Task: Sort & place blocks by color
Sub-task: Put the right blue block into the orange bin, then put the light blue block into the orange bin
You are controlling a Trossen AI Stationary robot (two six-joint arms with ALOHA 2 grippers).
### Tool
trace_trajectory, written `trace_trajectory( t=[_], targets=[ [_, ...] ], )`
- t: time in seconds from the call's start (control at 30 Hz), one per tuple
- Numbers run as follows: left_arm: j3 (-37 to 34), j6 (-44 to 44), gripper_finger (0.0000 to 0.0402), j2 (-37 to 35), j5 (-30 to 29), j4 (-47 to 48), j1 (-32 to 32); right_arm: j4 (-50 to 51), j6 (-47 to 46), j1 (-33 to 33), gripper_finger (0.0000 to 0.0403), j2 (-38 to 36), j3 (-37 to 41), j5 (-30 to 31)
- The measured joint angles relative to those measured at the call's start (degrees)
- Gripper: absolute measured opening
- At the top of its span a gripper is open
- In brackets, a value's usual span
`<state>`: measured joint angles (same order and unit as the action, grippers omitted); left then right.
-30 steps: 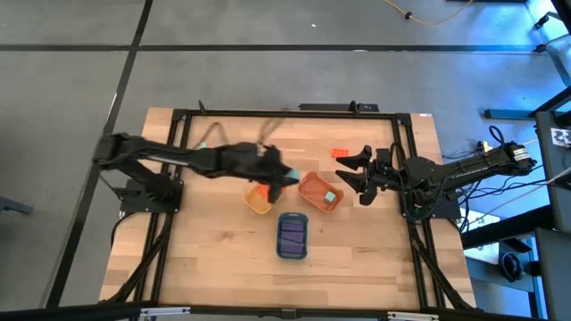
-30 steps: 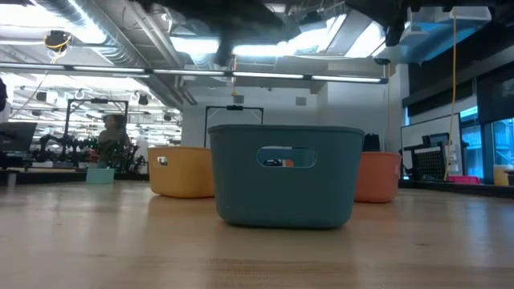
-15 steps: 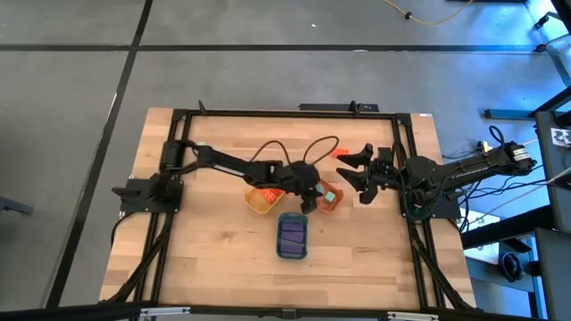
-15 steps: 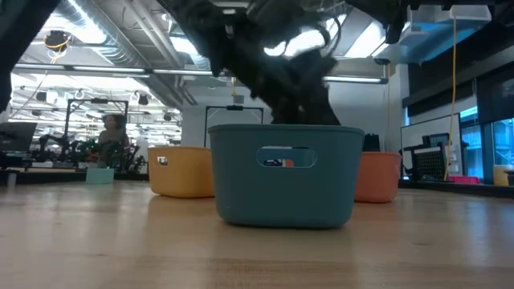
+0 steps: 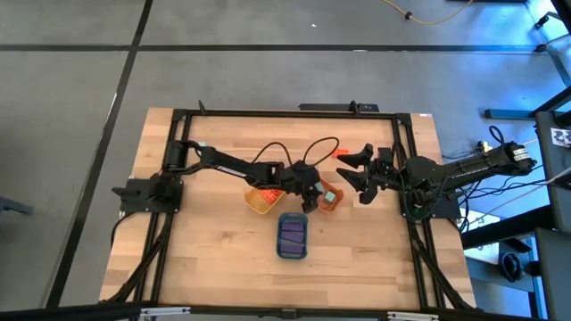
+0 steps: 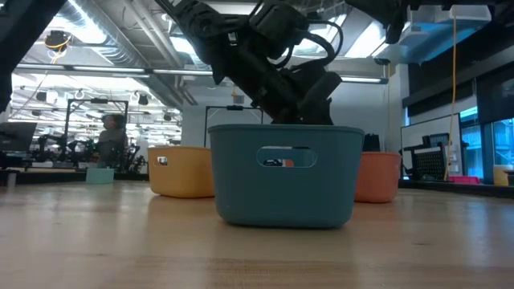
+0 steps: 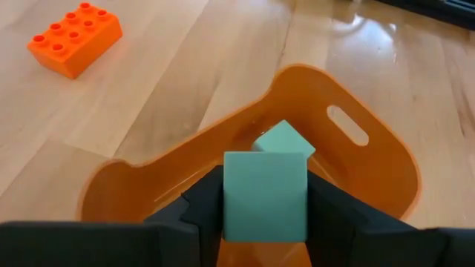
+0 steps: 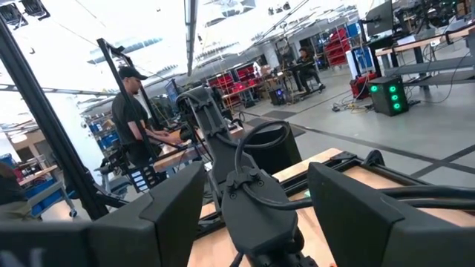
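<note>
A small teal plastic block [image 7: 265, 194] sat clamped in the left jaws [image 7: 265, 215] over the orange plastic tray [image 7: 386, 159], already holding another teal block [image 7: 284, 139]. Released off-centre, it might bounce out. At three o'clock the right jaws [image 5: 355, 174] waited spread.

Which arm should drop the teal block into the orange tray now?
Left. Its gripper is shut on the teal block right above the orange tray, where another teal block lies. The right gripper waits open beside it.
</note>
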<state>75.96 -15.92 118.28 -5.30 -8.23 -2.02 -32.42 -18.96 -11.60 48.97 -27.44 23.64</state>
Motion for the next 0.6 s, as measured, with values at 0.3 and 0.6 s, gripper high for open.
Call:
trace_trajectory(
  t=[0.3,0.6],
  targets=[
    [0.00,-3.08,0.0170,0.00,2.01,0.06,-1.53,0.04,0.00,0.02,0.0243,0.00,0.00,-0.04],
    [0.00,-4.92,0.0205,-1.41,10.93,0.52,-4.60,-0.01,0.01,0.02,0.0243,0.00,0.00,-0.11]
  ],
)
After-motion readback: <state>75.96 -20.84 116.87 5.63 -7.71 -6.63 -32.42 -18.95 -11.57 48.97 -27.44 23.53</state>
